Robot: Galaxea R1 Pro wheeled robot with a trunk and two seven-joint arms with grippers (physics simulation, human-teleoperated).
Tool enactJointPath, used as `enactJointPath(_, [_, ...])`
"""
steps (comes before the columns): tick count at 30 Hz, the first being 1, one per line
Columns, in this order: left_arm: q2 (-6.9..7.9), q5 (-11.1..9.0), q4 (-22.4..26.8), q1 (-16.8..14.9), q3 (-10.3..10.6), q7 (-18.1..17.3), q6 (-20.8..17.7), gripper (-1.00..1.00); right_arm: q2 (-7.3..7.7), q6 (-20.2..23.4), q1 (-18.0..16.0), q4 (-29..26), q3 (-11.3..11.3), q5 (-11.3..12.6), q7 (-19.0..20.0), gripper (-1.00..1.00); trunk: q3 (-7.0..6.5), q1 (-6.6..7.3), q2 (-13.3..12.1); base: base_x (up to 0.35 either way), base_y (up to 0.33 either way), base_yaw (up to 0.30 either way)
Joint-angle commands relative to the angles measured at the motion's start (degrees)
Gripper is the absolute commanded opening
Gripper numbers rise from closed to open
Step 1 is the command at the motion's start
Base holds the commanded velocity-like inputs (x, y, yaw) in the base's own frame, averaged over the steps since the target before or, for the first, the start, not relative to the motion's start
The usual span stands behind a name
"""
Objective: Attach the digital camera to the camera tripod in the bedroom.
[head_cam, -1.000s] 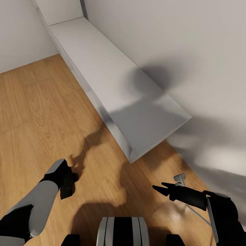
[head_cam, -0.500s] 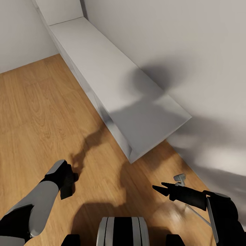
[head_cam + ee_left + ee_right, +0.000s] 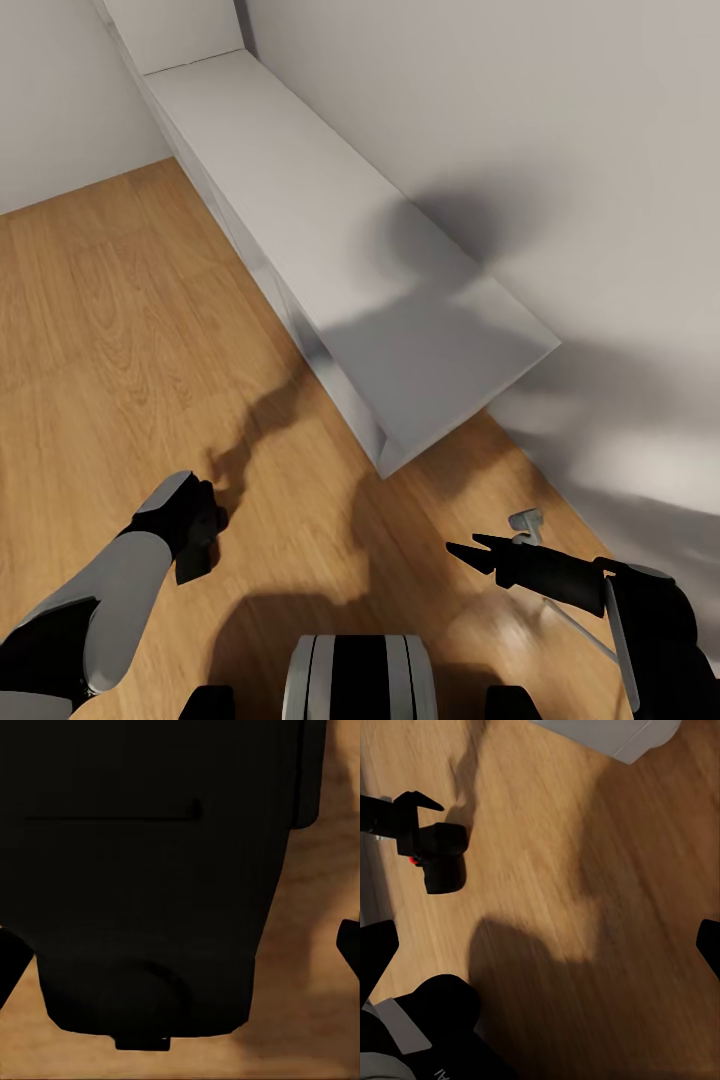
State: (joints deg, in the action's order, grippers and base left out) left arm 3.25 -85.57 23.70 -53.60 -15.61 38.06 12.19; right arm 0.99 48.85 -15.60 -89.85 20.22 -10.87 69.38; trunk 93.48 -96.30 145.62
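Observation:
The digital camera (image 3: 441, 862), a small black body with a red dot, hangs in my left gripper (image 3: 200, 535) above the wood floor, low left in the head view. Seen from the left wrist, the camera's (image 3: 150, 870) dark body sits between the fingers (image 3: 349, 945). My right gripper (image 3: 465, 548) points left at the lower right, open and empty, its fingertips (image 3: 709, 945) wide apart. Behind it a small grey flat piece (image 3: 525, 520) on a thin silver rod (image 3: 575, 625) pokes out; it looks like the camera tripod's head and leg, mostly hidden by my right arm.
A long low white bench or cabinet (image 3: 300, 210) runs along the pale wall (image 3: 550, 150) from the far corner to mid-right. Light wood plank floor (image 3: 110, 310) stretches across the left. My own trunk (image 3: 360, 680) shows at the bottom.
My left gripper with the camera has sunk very slightly toward me. The right arm and the view have stayed still.

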Motion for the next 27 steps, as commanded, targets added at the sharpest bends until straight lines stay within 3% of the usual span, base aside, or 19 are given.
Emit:
enactJointPath(1, [0.02, -0.59, 0.02, -0.01, -0.03, 0.03, 0.32, 1.0, -0.02, 0.37, -0.05, -0.06, 0.09, -0.53, 0.58, 1.0, 0.03, 0.01, 0.01, 0.0, 0.0, 0.0])
enactJointPath(27, [0.09, -0.59, -0.16, -0.01, 0.05, 0.02, 0.08, 1.0, -0.02, 0.37, -0.05, -0.06, 0.09, -0.54, 0.58, 1.0, 0.03, 0.01, 0.01, 0.0, 0.0, 0.0])
